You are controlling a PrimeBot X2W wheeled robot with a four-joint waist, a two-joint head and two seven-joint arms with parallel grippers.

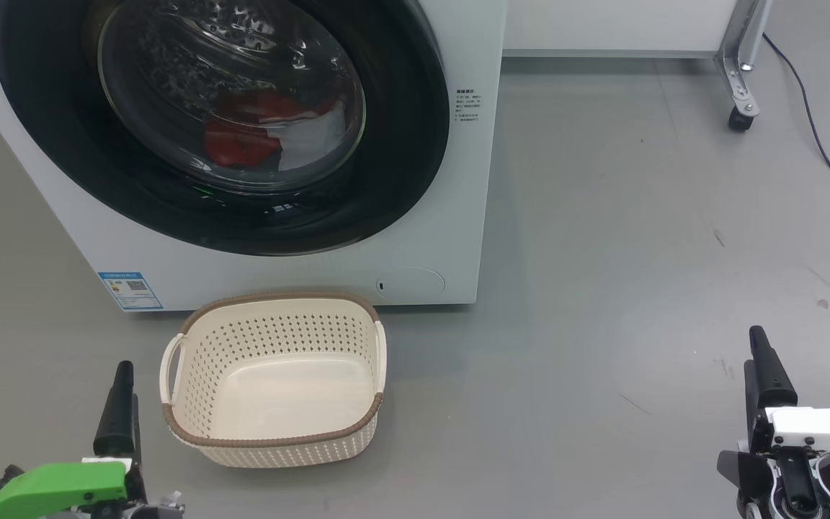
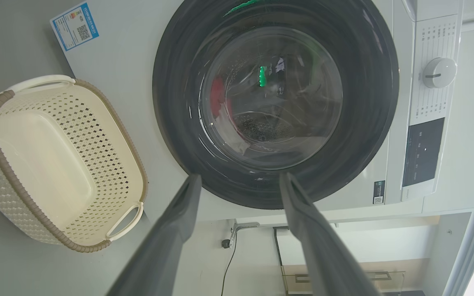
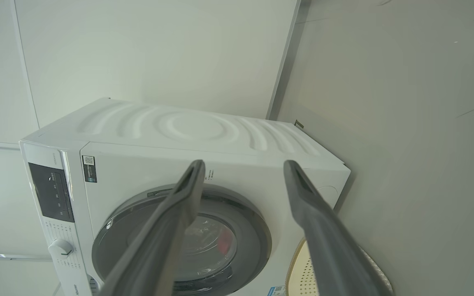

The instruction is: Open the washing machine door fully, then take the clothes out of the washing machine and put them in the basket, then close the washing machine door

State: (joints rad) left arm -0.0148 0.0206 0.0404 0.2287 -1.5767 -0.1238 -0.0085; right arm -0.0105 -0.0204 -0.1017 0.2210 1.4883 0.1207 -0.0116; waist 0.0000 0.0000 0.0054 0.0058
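Left gripper [image 2: 239, 176], right gripper [image 3: 243, 164] hover wide apart; fingers spread — basket [image 1: 278, 450] between

Washing machine door [image 1: 415, 144] shut; red-white clothes [image 1: 256, 133] behind glass in washing machine [image 1: 458, 238]; cream basket [image 1: 274, 440] empty, floor, just in front.

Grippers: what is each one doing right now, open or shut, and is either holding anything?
Left gripper: open, holding nothing.
Right gripper: open, holding nothing.
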